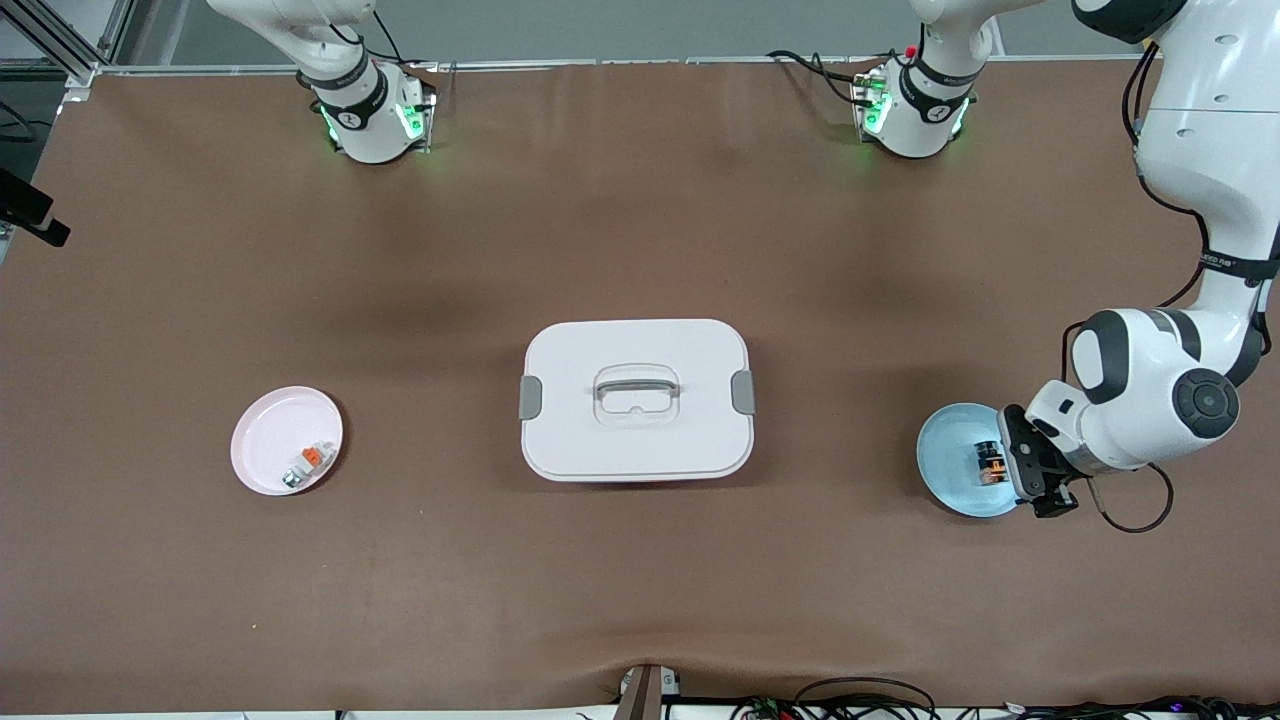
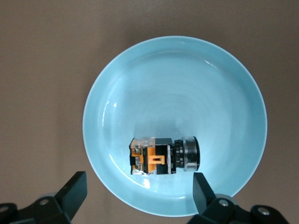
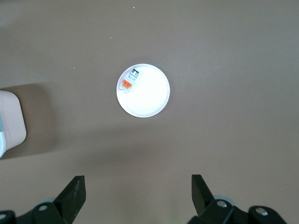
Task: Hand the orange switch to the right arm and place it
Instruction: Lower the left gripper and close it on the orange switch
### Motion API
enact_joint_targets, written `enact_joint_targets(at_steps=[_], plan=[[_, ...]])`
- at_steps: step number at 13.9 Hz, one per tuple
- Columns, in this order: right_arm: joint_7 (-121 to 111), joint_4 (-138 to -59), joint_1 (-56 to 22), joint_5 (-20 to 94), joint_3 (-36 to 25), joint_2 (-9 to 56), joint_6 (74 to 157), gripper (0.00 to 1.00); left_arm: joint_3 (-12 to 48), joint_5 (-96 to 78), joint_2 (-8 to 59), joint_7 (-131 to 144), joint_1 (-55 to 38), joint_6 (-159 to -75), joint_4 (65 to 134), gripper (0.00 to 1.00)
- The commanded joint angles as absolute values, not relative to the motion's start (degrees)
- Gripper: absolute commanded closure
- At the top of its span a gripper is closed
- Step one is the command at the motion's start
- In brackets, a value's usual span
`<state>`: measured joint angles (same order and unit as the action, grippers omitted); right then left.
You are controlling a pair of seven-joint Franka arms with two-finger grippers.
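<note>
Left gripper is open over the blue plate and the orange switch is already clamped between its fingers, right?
Not quite. The left gripper is open over the blue plate, but the orange switch lies loose on the plate, clear of both fingers. The left wrist view shows this.

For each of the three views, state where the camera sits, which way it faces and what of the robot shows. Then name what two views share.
Front view: high across the table, facing both bases; the left gripper hangs open over the blue plate, and the box stands mid-table.
Left wrist view: on the left wrist, looking straight down at the orange switch in the blue plate; both fingers show.
Right wrist view: on the right wrist, high above the white plate; the open right gripper shows.
Shared: front and left wrist views both show the switch.
</note>
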<state>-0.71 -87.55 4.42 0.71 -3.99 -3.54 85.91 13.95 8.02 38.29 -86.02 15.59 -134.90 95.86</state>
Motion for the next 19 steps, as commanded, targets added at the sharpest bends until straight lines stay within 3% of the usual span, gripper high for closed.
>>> enact_joint_targets(at_steps=[1,19], plan=[[-0.97,-87.36,5.10,1.23,-3.78,-4.04,85.25,0.00,14.24,8.17,38.23,-84.82,16.08,-135.62,96.76,0.00],[-0.79,-87.36,5.19,1.23,-3.87,-3.78,84.72,0.00,14.33,8.26,39.99,-83.50,15.38,-141.14,99.76,0.00]])
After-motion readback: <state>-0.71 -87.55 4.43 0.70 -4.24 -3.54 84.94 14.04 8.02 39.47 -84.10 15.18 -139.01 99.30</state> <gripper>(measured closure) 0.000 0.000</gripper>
